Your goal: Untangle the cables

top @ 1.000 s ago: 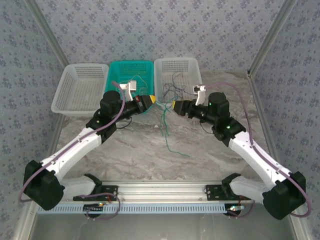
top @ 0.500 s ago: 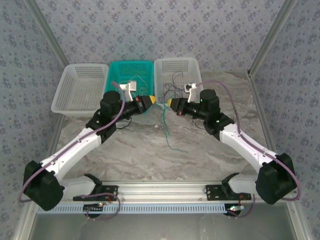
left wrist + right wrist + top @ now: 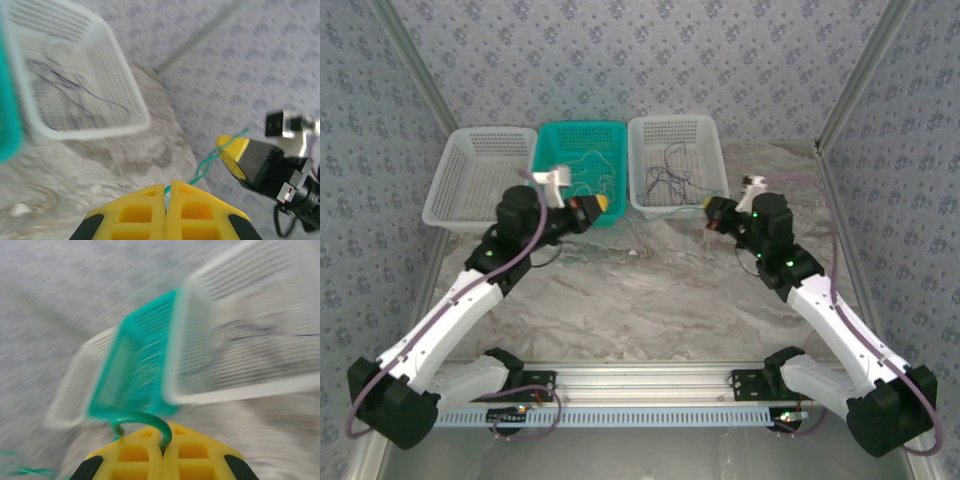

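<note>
- Right wrist view: the right hand [image 3: 162, 441] is clenched, its two yellow fingers [image 3: 135, 454] pressed flat together with a loop of green cable [image 3: 142, 416] pinched at their tips; the loop arches up and to the left of the seam
- Beyond that hand, all blurred, the teal basket [image 3: 140, 365] stands between the left white basket [image 3: 75, 385] and the right white basket [image 3: 235, 385]; thin dark cables [image 3: 260, 332] lie inside the right white basket
- Left wrist view: the left hand [image 3: 165, 192] is clenched too, yellow fingers [image 3: 137, 212] closed on the same green cable [image 3: 206, 161], which comes out at the tips and runs in a wavy line up and to the right, reaching the yellow finger of the right hand [image 3: 231, 150]
- Further out, the dark cables [image 3: 75, 92] trail across the floor of the right white basket [image 3: 125, 90], which sits on the grey marbled counter [image 3: 115, 160]
- Top view: the left hand [image 3: 600, 206] hangs over the near edge of the teal basket [image 3: 578, 125]; the right hand [image 3: 711, 213] is just beside the near right corner of the right white basket [image 3: 675, 120]; the two hands are well apart
- The green cable between them shows faintly from above, along the near edge of the right white basket
- The dark cables [image 3: 665, 182] lie in a loose tangle in the right white basket; a pale cable [image 3: 585, 172] lies in the teal basket
- The left white basket [image 3: 485, 134] touches the teal basket's left side on the counter [image 3: 650, 300]
</note>
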Controlling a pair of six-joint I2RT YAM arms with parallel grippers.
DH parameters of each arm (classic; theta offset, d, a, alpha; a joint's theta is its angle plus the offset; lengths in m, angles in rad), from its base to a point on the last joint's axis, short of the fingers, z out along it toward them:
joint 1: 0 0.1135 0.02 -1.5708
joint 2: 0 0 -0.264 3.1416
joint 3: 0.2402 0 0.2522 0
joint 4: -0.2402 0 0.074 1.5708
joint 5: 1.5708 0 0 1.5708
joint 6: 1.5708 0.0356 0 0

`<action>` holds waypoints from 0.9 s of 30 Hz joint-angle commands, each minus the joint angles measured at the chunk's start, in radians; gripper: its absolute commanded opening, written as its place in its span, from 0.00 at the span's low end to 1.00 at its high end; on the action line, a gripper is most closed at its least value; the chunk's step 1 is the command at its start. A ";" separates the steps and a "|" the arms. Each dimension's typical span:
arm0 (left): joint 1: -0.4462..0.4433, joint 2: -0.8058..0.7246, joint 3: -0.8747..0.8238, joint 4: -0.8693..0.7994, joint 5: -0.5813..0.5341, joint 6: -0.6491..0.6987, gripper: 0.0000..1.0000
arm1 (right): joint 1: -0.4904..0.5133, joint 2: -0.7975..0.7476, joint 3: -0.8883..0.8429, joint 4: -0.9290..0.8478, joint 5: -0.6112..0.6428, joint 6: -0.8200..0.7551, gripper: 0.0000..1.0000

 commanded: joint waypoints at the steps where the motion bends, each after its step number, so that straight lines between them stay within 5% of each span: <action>1: 0.065 -0.069 0.001 -0.036 -0.057 0.033 0.00 | -0.078 -0.029 -0.024 -0.224 0.288 0.046 0.00; 12: 0.092 -0.083 -0.006 -0.029 -0.023 0.020 0.00 | -0.160 -0.087 -0.023 -0.306 0.289 0.072 0.00; 18: 0.095 -0.094 -0.003 -0.030 -0.013 0.025 0.00 | -0.171 -0.096 0.000 -0.155 0.050 0.018 0.00; 23: 0.095 -0.138 0.033 -0.081 0.004 0.095 0.00 | -0.074 0.022 0.143 -0.064 -0.118 -0.062 0.00; 27: 0.095 -0.200 0.113 -0.289 -0.159 0.234 0.00 | 0.081 0.173 0.325 -0.072 -0.096 -0.183 0.00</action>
